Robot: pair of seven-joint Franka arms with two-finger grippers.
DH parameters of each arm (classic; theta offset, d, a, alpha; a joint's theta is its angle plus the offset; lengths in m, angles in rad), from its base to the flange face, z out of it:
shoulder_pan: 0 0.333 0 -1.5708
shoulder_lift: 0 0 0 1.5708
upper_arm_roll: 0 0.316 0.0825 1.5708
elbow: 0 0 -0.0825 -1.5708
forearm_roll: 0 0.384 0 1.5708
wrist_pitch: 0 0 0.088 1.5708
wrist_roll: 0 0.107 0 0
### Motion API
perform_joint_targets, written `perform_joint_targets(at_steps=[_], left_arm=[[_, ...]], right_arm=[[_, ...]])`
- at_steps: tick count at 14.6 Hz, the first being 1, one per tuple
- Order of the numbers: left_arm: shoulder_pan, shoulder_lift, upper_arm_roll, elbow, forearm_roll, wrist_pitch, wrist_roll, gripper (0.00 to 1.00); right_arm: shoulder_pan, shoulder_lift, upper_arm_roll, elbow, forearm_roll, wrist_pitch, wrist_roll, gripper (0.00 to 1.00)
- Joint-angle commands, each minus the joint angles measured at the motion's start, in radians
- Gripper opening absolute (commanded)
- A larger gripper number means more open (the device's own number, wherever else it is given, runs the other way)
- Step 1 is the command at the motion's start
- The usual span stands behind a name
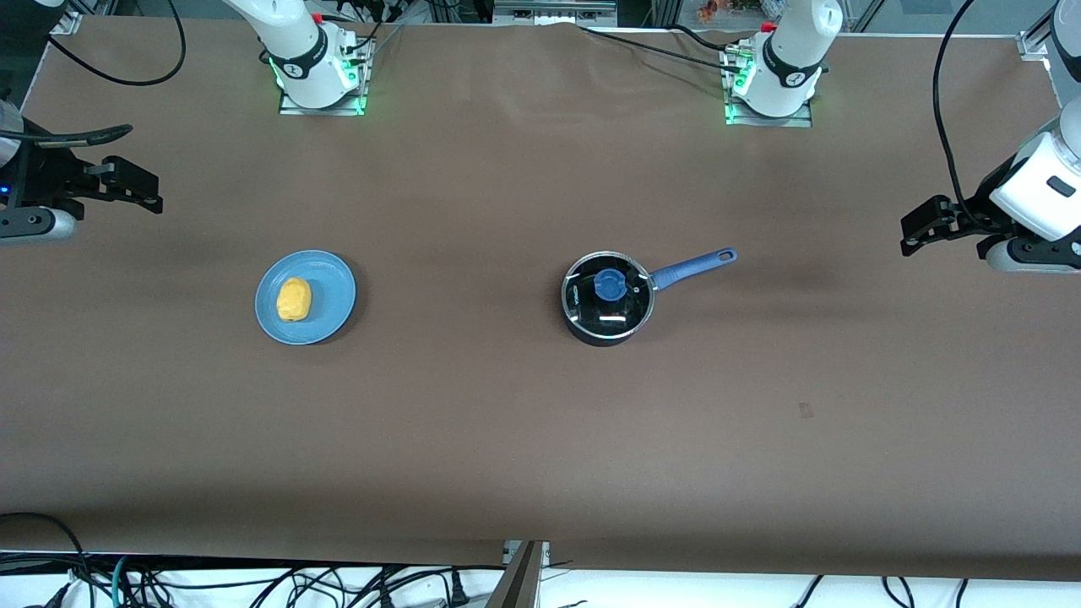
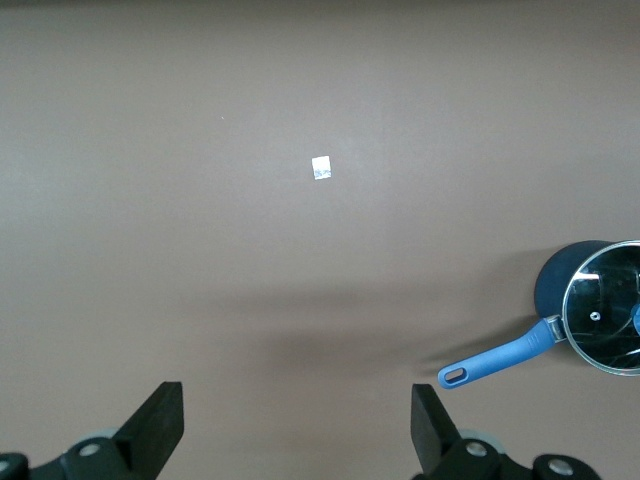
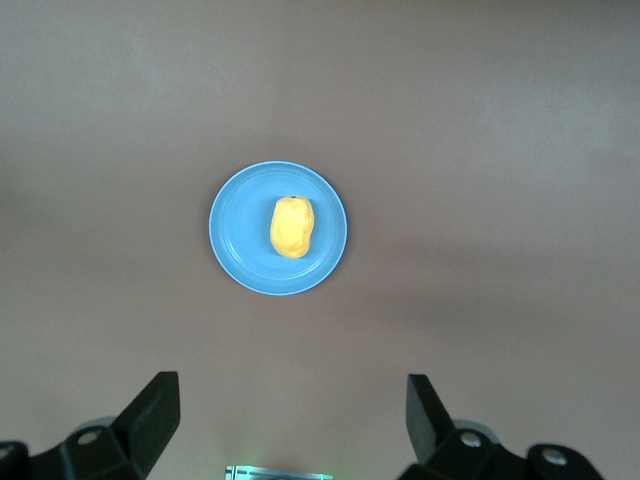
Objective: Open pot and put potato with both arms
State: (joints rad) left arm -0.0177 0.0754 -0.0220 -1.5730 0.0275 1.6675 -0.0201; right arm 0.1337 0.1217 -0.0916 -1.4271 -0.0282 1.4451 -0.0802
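— Risks? The glass lid (image 1: pixel 608 295) sits on the pot (image 1: pixel 607 324) mid-desk; a poor pinch on its blue knob (image 1: pixel 610 285) could let it slip. The potato (image 1: pixel 294 299), on the blue plate (image 1: pixel 325 321) toward the right arm's end, may roll.

— Poses? Left tool (image 2: pixel 298 425) hangs over the desk's (image 1: pixel 540 439) left-arm end, right tool (image 3: pixel 292 420) over the other end; both spread wide, holding nothing.

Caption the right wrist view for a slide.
Right gripper, jaws open, above the potato on the blue plate.
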Motion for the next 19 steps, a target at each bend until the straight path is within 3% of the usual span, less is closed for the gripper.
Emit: perform_joint_targets(at_steps=[1,19], left_arm=[[0.001,-0.003,0.001,0.005,-0.014,-0.020,0.008,1.00],[-0.004,0.007,0.001,0.022,-0.009,-0.011,0.005,1.00]], right_arm=[[-0.002,0.007,0.004,0.019,-0.001,-0.003,0.002,1.00],[-0.002,0.007,0.003,0.019,0.002,-0.003,0.002,1.00]])
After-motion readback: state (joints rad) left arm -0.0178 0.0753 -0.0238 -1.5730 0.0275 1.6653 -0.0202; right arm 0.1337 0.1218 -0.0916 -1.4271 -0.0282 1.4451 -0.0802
